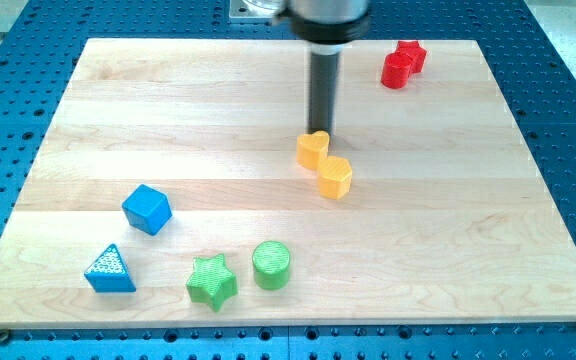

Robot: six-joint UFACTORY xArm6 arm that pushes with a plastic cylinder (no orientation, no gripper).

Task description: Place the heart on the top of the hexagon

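A yellow heart lies near the board's middle. A yellow hexagon sits just below and to the right of it, touching or nearly touching it. My dark rod comes down from the view's top. My tip rests at the heart's upper right edge, seemingly in contact with it.
A red star and another red block sit together at the top right. A blue cube, a blue triangle, a green star and a green cylinder lie at the bottom left. The wooden board ends at a blue perforated table.
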